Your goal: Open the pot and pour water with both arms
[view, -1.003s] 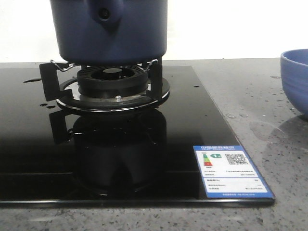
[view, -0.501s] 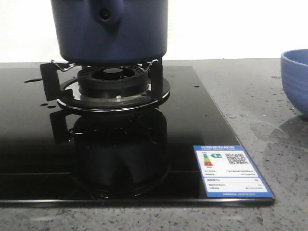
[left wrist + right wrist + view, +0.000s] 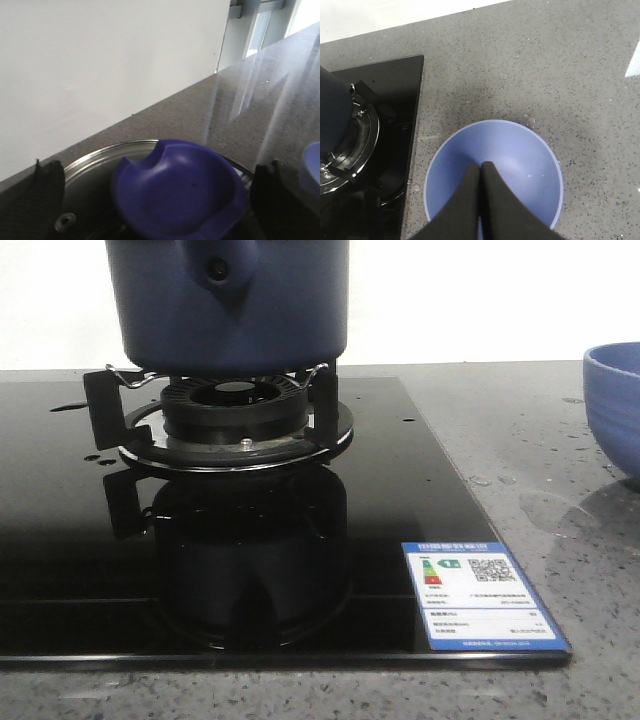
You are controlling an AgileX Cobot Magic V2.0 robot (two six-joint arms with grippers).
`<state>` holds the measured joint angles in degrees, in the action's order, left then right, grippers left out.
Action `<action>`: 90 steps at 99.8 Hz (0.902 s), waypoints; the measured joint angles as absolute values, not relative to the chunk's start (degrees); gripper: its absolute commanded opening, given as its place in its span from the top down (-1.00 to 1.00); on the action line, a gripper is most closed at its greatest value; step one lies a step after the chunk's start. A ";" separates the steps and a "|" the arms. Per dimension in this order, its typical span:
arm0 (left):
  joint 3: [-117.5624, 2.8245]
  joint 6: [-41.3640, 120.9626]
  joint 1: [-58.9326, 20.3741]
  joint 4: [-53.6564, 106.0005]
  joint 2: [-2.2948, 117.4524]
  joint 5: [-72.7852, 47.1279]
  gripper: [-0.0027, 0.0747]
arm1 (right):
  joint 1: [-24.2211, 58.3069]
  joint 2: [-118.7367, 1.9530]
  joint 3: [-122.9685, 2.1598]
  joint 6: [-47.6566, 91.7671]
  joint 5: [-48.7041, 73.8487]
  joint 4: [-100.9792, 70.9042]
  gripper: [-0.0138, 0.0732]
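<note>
The dark navy pot (image 3: pixel 228 310) stands on the burner stand (image 3: pixel 235 425) of the black hob; its top is cut off by the front view's edge. In the left wrist view, a steel-rimmed lid (image 3: pixel 95 165) carries a dished blue knob (image 3: pixel 190 180). My left gripper (image 3: pixel 160 197) is open, its black fingers (image 3: pixel 47 200) standing wide on either side of the knob without touching it. My right gripper (image 3: pixel 481 172) is shut and empty, hovering over the periwinkle bowl (image 3: pixel 520 150). Water shows as droplets (image 3: pixel 480 481) on the counter.
The black glass hob (image 3: pixel 400 500) has a blue energy label (image 3: pixel 480 592) at its front right corner. The bowl (image 3: pixel 615 405) stands on the speckled grey counter, right of the hob. A white wall runs behind. Neither arm shows in the front view.
The pot has not shifted on its stand since the earliest frame. Nothing differs.
</note>
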<state>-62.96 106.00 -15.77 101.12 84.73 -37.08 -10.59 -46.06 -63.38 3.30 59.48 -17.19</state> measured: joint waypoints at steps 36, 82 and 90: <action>-57.58 88.81 -14.19 89.22 61.72 -34.53 0.44 | -5.21 -39.06 -59.89 10.35 54.77 -17.19 0.83; -26.07 81.15 -14.08 82.33 15.90 -23.50 0.98 | 0.85 -7.73 -36.66 18.19 41.42 -17.19 0.83; -20.78 78.82 -14.08 82.33 10.26 -19.79 0.98 | 0.85 -3.11 -33.83 18.70 40.41 -17.19 0.83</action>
<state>-20.78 78.82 -14.08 82.33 10.26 -19.79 0.85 -3.11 -33.83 18.70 40.41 -17.19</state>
